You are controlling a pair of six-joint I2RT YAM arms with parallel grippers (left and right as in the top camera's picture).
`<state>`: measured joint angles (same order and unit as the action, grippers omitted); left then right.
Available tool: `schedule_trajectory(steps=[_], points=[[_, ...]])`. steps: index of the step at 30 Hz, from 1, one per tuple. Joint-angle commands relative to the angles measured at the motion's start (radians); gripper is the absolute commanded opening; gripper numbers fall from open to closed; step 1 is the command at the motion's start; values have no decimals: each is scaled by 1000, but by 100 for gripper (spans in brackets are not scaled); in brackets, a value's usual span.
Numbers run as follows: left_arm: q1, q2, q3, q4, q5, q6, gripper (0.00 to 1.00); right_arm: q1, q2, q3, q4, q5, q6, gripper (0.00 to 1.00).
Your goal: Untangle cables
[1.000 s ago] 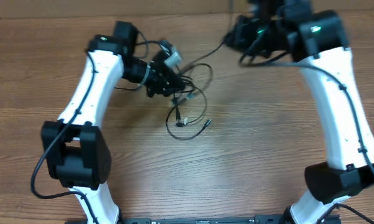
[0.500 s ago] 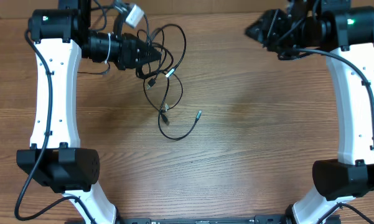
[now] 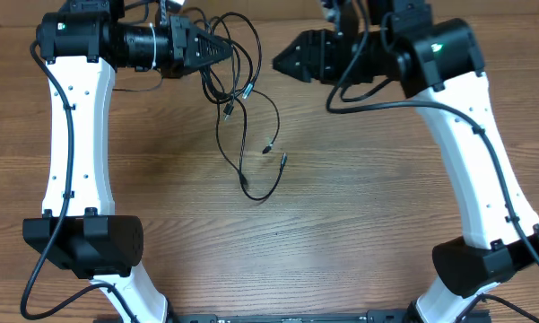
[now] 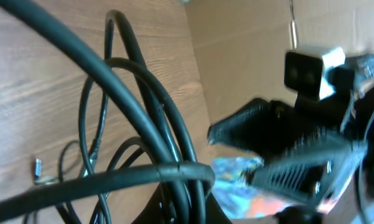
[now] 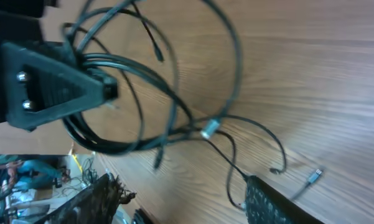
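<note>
1. Cables (image 3: 248, 91): thin black cords, bunched at the far side of the counter (image 3: 359, 206) and trailing toward its middle in loose loops. Most of the plug ends (image 3: 283, 161) hang free above the wood.
2. Left gripper (image 3: 219, 51): jaws closed on the bunched part of the cables.
3. Right gripper (image 3: 280, 65): jaws spread wide and holding nothing. It points at the bunch, near it but not touching.
4. Change: half a second ago the right gripper stood well off to the right, and it has since swung in to face the bunch. The strands now trail longer and less coiled than before.
5. Meaning: this is probably the approach for a second hold, so the two arms can draw the knot apart. The knot is not yet undone.
</note>
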<state>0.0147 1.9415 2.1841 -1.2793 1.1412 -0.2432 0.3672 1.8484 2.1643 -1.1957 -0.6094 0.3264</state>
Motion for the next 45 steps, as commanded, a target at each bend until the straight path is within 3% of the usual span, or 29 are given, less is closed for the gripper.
schedule_trajectory(steps=[1,5,11,16,20,26,29,33,35,39,42,43,45], points=[[-2,-20,21,22,32,-225,4,46,45,-5,39,37,56,63],[-2,-20,21,51,47,-334,4,84,96,-5,49,148,234,60],[-2,-20,21,85,105,-341,4,105,196,-5,108,175,356,57],[-2,-20,21,87,111,-328,4,105,248,-5,122,197,356,55],[10,-20,21,102,171,-225,4,78,254,-5,36,416,394,54],[73,-20,21,108,221,-219,4,-32,254,-5,-115,664,406,48],[93,-20,21,106,220,-187,4,-85,254,-5,-148,657,382,39],[84,-20,20,97,197,-66,4,-128,254,-5,-144,517,241,30],[68,-20,20,75,148,-12,4,-129,254,-5,-138,459,175,27],[15,-19,18,-14,-105,68,8,-111,254,-5,-138,374,91,17],[-32,-19,16,-69,-296,95,17,-98,254,-5,-143,360,88,8],[-71,-18,16,-101,-444,95,23,-98,254,-5,-149,360,92,4],[-104,-18,16,-123,-578,95,27,-98,254,-5,-154,360,92,4]])
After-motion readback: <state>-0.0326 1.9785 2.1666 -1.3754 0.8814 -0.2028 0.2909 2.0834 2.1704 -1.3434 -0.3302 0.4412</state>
